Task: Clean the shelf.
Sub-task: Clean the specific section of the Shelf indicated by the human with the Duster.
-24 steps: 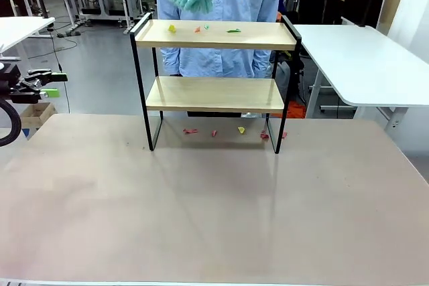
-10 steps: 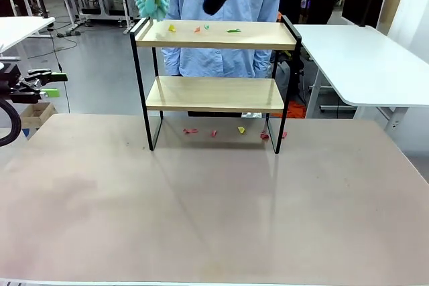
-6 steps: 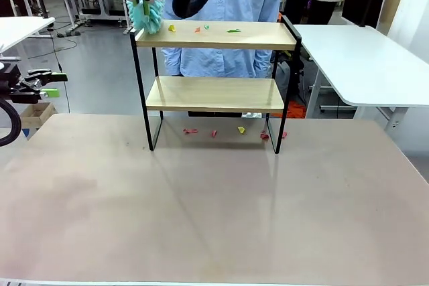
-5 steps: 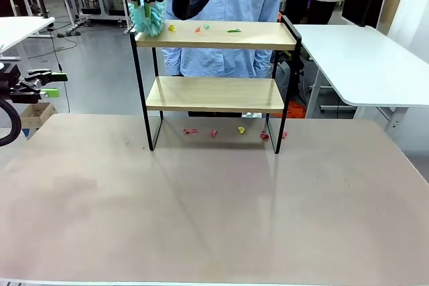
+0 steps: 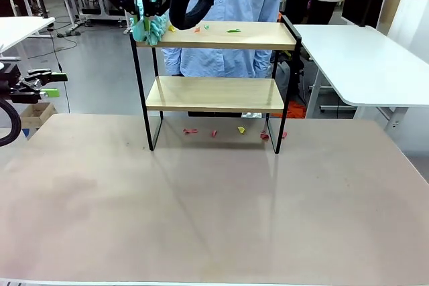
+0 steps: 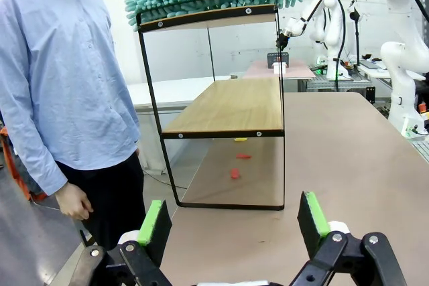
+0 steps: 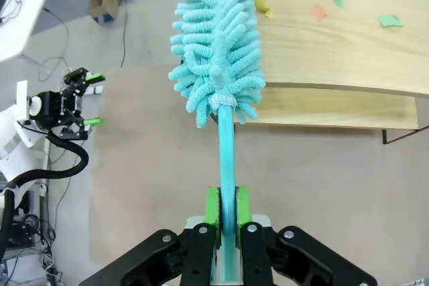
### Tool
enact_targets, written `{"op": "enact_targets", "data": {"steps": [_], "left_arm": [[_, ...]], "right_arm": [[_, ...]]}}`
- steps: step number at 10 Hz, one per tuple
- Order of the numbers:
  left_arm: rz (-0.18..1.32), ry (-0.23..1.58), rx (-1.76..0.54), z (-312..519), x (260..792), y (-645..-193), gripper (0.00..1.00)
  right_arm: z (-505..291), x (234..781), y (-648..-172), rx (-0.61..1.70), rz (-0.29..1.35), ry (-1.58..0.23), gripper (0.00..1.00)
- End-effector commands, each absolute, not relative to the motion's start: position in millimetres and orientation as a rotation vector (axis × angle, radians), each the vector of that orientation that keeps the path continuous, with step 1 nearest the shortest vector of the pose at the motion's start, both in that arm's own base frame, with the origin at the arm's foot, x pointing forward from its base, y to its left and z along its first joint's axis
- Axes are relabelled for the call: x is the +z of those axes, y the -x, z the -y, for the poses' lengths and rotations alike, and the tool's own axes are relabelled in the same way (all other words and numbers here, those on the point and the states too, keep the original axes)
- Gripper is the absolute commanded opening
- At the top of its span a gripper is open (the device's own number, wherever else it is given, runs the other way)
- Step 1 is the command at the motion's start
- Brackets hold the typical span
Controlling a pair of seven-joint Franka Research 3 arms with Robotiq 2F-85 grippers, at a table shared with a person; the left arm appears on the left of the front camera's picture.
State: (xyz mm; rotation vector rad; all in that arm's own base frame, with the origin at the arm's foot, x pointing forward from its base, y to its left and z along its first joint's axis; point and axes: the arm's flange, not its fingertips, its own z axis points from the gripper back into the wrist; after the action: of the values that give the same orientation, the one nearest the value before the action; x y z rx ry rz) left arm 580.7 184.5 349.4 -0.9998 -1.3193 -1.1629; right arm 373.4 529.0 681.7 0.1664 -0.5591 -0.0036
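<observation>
1. My right hand [image 7: 226, 200] pinches the duster [image 7: 218, 51] at the shelf's [image 5: 214, 93] top-left edge; bare counter [image 5: 201, 212] lies in front.
2. My left hand [image 6: 234, 222] is spread, well aside.
3. The shelf stands far-middle, coloured scraps [image 5: 234, 30] on its top board.

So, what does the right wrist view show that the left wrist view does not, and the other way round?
Right wrist view: the right gripper shut on the handle of the teal duster, and coloured scraps lying on the top board of the shelf.
Left wrist view: the person standing beside the shelf, and small scraps on the table under it.
Both: the duster head over one end of the top board, and the open left gripper.
</observation>
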Motion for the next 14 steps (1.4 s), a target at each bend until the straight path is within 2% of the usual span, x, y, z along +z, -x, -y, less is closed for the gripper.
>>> {"op": "enact_targets", "data": {"steps": [1,2,5,14], "left_arm": [[1.325,0.995,-1.172,-183,352,-580,1.0],[1.325,0.995,-1.172,-183,352,-580,1.0],[1.325,0.995,-1.172,-183,352,-580,1.0],[1.325,0.995,-1.172,-183,352,-580,1.0]], "right_arm": [[-528,683,-373,-0.002,0.576,-0.153,0.12],[-529,682,-373,-0.004,0.559,-0.166,0.12],[-465,669,-385,-0.115,0.456,-0.132,0.12],[-294,657,-381,-0.34,0.355,0.027,0.12]]}}
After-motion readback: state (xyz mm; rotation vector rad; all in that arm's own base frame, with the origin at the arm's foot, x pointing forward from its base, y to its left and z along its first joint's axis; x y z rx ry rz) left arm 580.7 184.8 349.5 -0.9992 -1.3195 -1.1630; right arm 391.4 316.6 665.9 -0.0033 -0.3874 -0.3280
